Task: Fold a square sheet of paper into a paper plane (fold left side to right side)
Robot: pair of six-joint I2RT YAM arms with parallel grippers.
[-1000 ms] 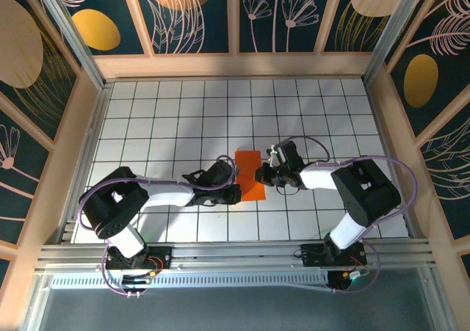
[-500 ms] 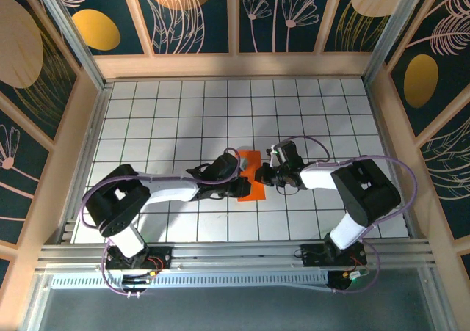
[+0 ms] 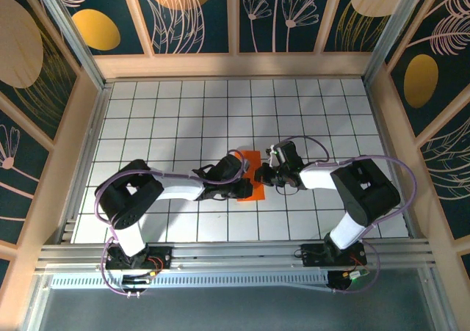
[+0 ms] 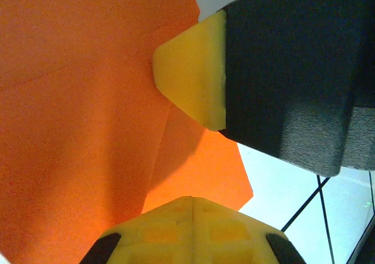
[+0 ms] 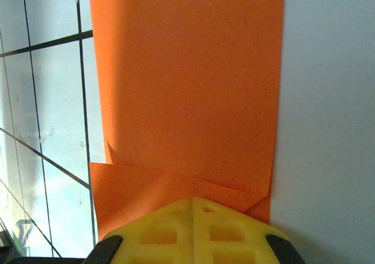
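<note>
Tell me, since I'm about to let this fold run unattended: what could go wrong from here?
1. The right gripper and left gripper, both shut, sit close together over the orange paper; their tips could bump.
2. In the right wrist view a lower layer pokes out past the upper one at the left, so pressing now may crease a skewed fold.

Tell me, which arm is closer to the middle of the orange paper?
Right, slightly. The left arm has its shut jaws over the left half of the orange paper; the right arm has its shut jaws just right of the middle.
</note>
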